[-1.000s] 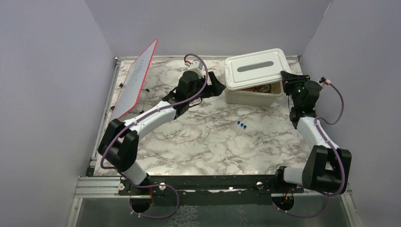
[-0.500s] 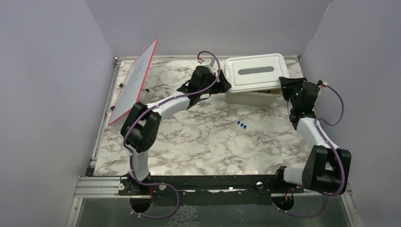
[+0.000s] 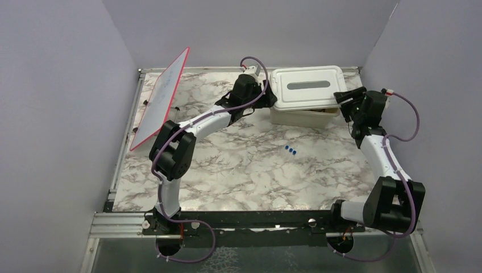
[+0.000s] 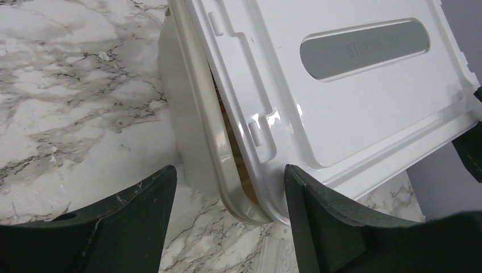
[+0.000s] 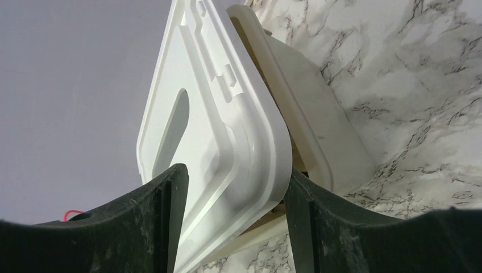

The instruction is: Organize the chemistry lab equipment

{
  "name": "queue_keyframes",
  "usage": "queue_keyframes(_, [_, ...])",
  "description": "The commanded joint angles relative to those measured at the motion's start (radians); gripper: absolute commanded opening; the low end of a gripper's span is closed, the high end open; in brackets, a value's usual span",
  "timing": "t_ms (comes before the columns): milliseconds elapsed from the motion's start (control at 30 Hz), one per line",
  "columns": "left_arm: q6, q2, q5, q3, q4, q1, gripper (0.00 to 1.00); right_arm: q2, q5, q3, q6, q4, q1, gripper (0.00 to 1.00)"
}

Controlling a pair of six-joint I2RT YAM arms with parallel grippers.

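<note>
Marble tabletop (image 3: pixel 227 170) carries the beige tub (image 3: pixel 301 118) at one o'clock, its slotted lid (image 3: pixel 310 85) lying skewed on the rim, probably being squared up to close. At the eight o'clock corner the left gripper (image 4: pixel 229 170) spreads wide astride tub and lid. At four o'clock the right gripper (image 5: pixel 236 170) stands wide around the lid's corner, apparently pinching nothing. The blue-capped tubes (image 3: pixel 291 150) lie loose at the tub's six o'clock, well apart from both

Embossed lettering on lid (image 4: pixel 364 114), unreadable
</note>
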Motion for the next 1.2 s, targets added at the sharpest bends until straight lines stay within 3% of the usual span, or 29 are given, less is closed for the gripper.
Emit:
queue_keyframes(0, [0.038, 0.042, -0.035, 0.067, -0.061, 0.009, 0.71, 0.007, -0.058, 0.102, -0.105, -0.157, -0.005, 0.66])
queue_keyframes(300, [0.055, 0.065, -0.091, 0.106, -0.094, 0.017, 0.70, 0.023, 0.042, 0.195, -0.293, -0.373, -0.004, 0.71])
queue_keyframes(633, [0.076, 0.058, -0.089, 0.123, -0.139, 0.027, 0.70, 0.057, 0.153, 0.232, -0.404, -0.418, -0.005, 0.72])
queue_keyframes(1167, [0.084, 0.040, -0.048, 0.126, -0.155, 0.034, 0.69, 0.220, -0.072, 0.318, -0.554, -0.434, -0.005, 0.42])
